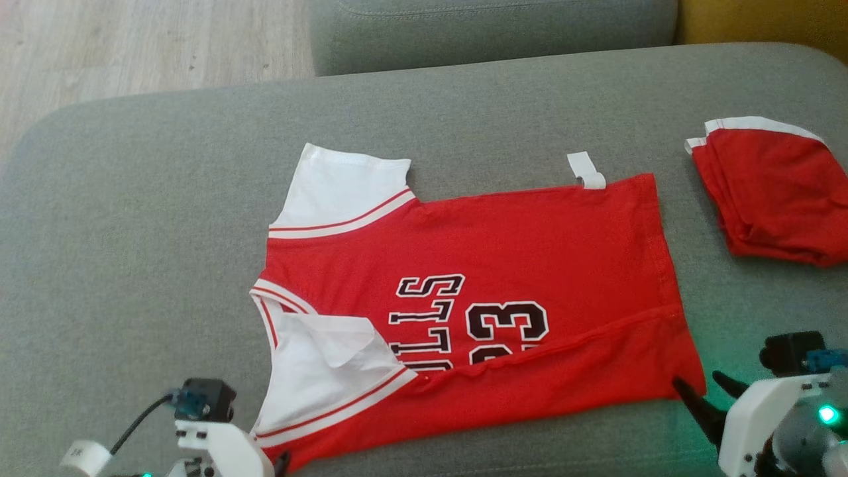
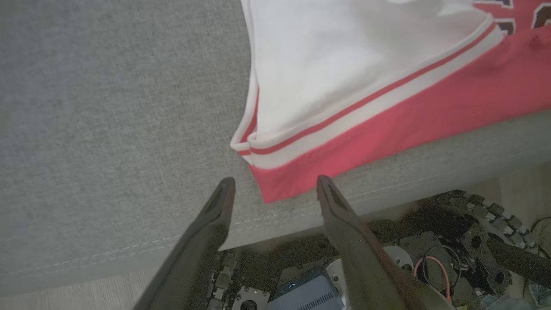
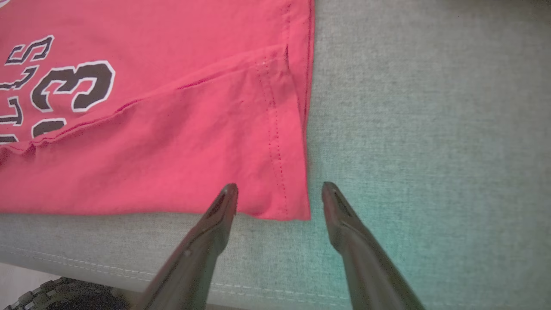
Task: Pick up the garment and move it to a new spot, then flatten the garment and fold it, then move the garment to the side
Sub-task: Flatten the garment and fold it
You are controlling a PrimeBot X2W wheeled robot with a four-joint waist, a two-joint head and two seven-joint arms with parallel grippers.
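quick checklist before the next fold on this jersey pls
1. left hand open at the sleeve-side near corner of the jersey: ok
2. right hand open at the near hem corner: ok
3. near edge folded up over the print: ok, though the fold line runs slanted
4. far sleeve lying flat: ok
5. near sleeve smooth: not ok, creased
6. folded red garment apart from the jersey: ok
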